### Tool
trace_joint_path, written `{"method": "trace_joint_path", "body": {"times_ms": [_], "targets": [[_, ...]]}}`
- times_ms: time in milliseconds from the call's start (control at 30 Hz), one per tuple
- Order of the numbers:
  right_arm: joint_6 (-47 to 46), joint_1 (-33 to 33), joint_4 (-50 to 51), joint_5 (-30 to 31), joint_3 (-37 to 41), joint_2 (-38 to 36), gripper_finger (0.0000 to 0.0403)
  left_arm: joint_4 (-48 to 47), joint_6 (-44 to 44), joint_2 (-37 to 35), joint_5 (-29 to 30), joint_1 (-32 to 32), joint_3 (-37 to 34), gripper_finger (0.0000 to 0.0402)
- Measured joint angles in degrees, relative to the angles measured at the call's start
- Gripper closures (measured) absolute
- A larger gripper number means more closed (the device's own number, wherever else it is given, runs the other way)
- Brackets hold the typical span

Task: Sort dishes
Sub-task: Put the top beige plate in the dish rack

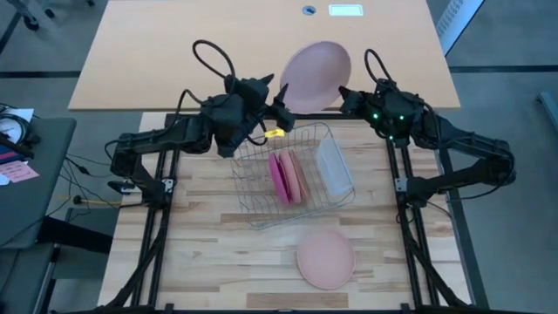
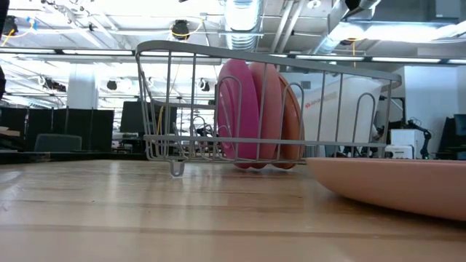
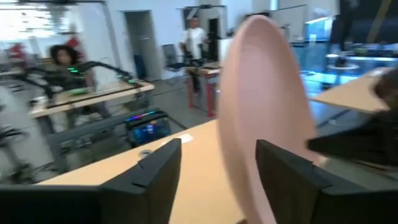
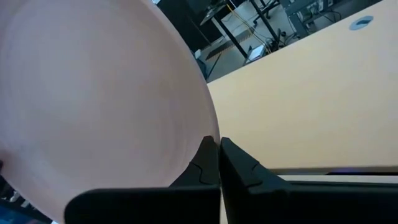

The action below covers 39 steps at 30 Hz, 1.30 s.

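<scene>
A pale pink plate (image 1: 316,77) hangs in the air beyond the wire rack (image 1: 292,174), between my two grippers. My right gripper (image 1: 343,92) is shut on its rim. My left gripper (image 1: 283,98) is open at the opposite rim, its fingers (image 3: 155,177) standing one on each side of the plate (image 3: 261,93). In the rack a magenta plate (image 2: 237,113) and a salmon-orange plate (image 2: 287,124) stand on edge between the wires. Another salmon plate (image 1: 325,259) lies flat on the wooden table near its front edge. My right gripper pinches the plate's rim (image 4: 205,134) between its two fingers, which come in about level from the table's right side. The plate is lifted clear, standing tilted on edge. My left gripper has the opposite rim (image 3: 245,186) between its open fingers; whether a finger touches it, I cannot tell.
A translucent rectangular tub (image 1: 336,166) stands in the rack's right part. A tan desk (image 1: 174,52) lies beyond the wooden table. People and workbenches show in the room behind (image 3: 193,37).
</scene>
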<state>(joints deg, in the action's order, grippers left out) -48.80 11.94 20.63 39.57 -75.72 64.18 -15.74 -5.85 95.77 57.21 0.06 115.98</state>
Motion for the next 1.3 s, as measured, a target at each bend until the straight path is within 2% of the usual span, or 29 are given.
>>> {"method": "trace_joint_path", "body": {"times_ms": [67,300,533,667,933,1067,1200,1300], "targets": [[0.63,0.00,0.12,0.07,0.00,0.00,0.0403,0.07,0.93,-0.02,-1.66,0.02,0.00,0.0233],[1.56,0.00,0.84,0.04,0.00,0.00,0.0403,-0.03,1.05,0.00,-1.66,0.33,0.00,0.0305],[6.47,-1.56,0.86,0.56,0.02,0.00,0.0403,-2.16,4.41,-0.02,-2.16,2.17,0.00,0.0380],[7.32,-2.67,1.85,1.43,0.02,-0.04,0.0403,-5.00,6.19,-0.04,-2.11,2.78,0.00,0.0396],[11.61,-4.00,1.63,1.71,0.04,-0.07,0.0398,-7.16,8.02,-0.13,-2.40,3.25,0.00,0.0399],[12.90,-4.09,1.89,0.81,0.04,-0.57,0.0366,-7.29,8.22,-0.20,-2.73,3.25,0.00,0.0400],[14.78,-3.92,2.97,-1.94,-0.38,-2.53,0.0307,-9.02,11.01,-1.09,-5.05,3.10,-0.11,0.0401],[13.35,-3.46,4.97,-3.85,-1.03,-4.42,0.0258,-10.98,15.97,-3.51,-9.66,3.55,-0.13,0.0401]]}}
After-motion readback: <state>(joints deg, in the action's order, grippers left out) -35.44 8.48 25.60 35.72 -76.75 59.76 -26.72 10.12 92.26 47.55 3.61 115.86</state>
